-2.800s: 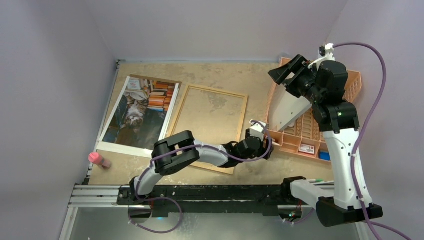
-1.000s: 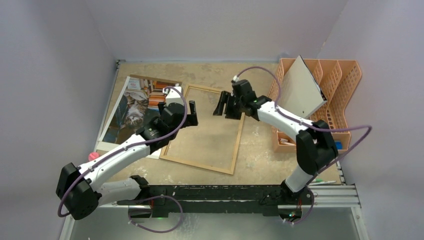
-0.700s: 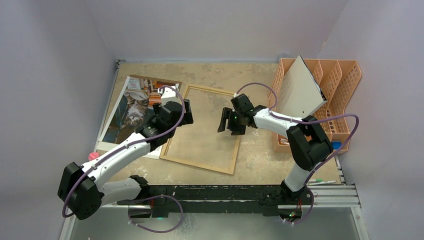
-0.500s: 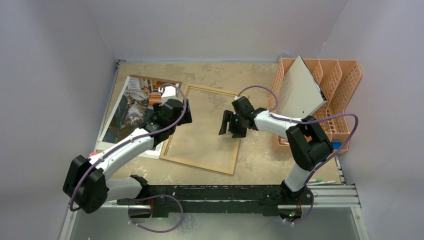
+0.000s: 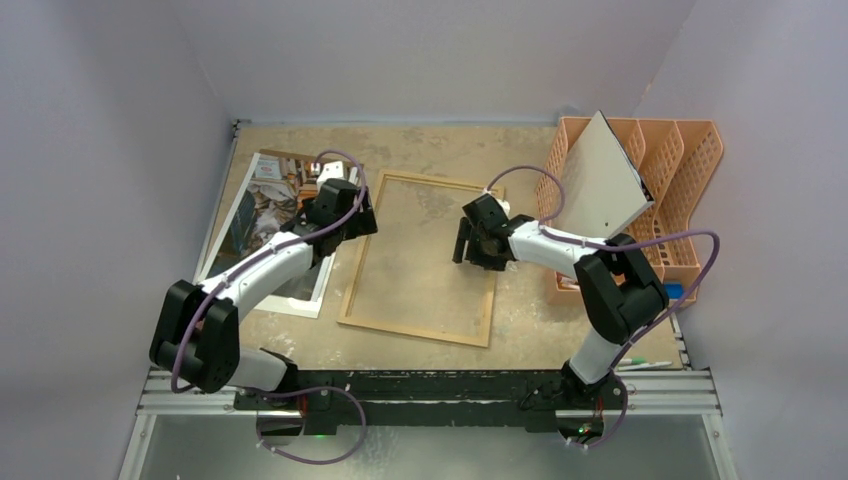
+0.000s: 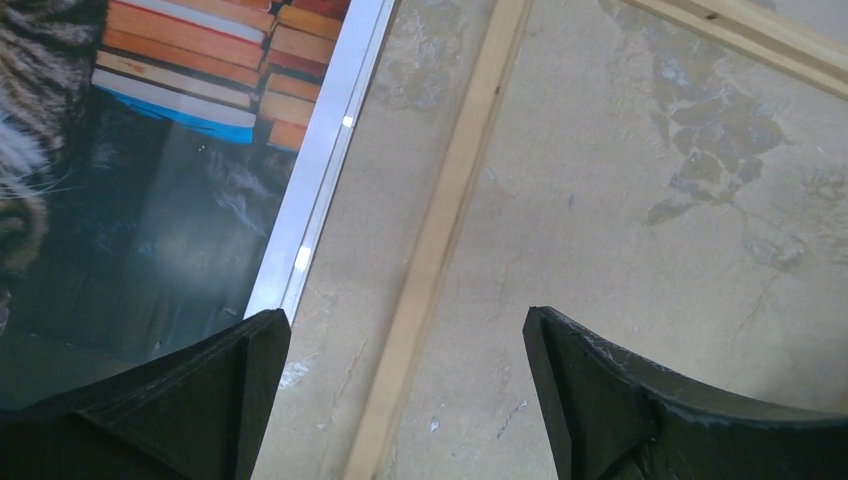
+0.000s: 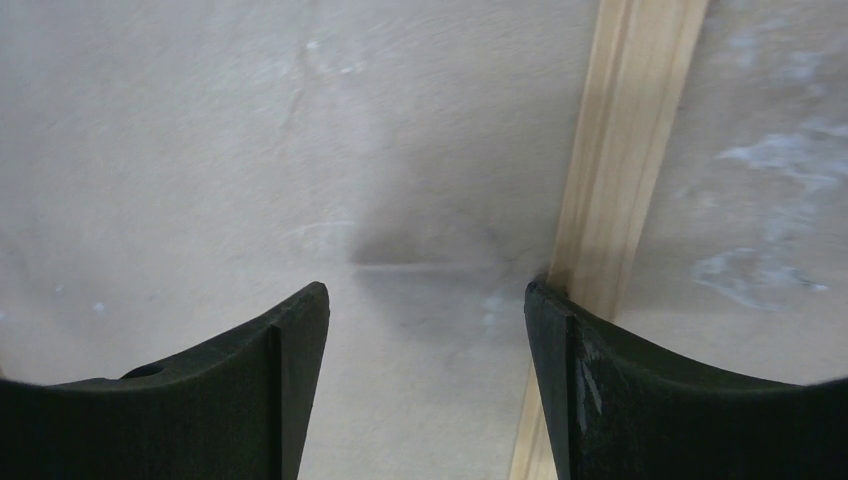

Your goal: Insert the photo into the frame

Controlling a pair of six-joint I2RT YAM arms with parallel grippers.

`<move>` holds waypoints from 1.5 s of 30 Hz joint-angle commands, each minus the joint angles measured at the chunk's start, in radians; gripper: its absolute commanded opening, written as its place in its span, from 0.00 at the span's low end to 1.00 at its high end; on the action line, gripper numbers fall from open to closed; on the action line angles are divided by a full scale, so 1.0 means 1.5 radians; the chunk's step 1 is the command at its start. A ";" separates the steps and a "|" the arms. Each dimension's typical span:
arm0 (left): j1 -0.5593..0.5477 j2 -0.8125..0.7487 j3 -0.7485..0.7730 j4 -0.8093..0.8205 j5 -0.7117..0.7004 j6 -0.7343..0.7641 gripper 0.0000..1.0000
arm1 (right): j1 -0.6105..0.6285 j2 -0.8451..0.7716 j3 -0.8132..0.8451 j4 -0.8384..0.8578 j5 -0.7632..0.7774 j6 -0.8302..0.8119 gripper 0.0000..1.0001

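Item count, counter [image 5: 450,145]:

- Photo [image 5: 262,205]: one.
- Frame [image 5: 415,333]: one.
- Rack [image 5: 690,160]: one.
- Board [image 5: 600,185]: one.
- Arms: two, namely one left arm [image 5: 255,275] and one right arm [image 5: 560,248].
- Fingers: two per arm, four in all, namely two left fingers [image 6: 200,390] and two right fingers [image 7: 650,390].
- Cables: two, namely one left cable [image 5: 345,165] and one right cable [image 5: 690,240].

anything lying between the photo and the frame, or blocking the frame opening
Nothing visible: only a bare strip of table separates the photo from the frame. The open left gripper hangs over the frame's left rail and the open right gripper over its right rail; both would likely need to clear first.
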 commanded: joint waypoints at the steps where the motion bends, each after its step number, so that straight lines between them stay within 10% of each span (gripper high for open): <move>1: 0.033 0.018 0.026 -0.001 0.065 0.004 0.92 | -0.010 0.013 -0.007 -0.115 0.146 0.007 0.75; 8: 0.088 0.031 0.042 -0.033 0.046 0.005 0.92 | -0.010 -0.044 0.017 -0.126 0.156 0.021 0.76; 20: 0.245 0.141 0.100 -0.053 0.152 0.018 0.86 | 0.037 0.084 0.232 0.138 -0.183 0.081 0.68; 45: 0.388 0.387 0.295 0.004 0.131 0.046 0.86 | 0.066 0.417 0.657 0.145 -0.172 -0.022 0.64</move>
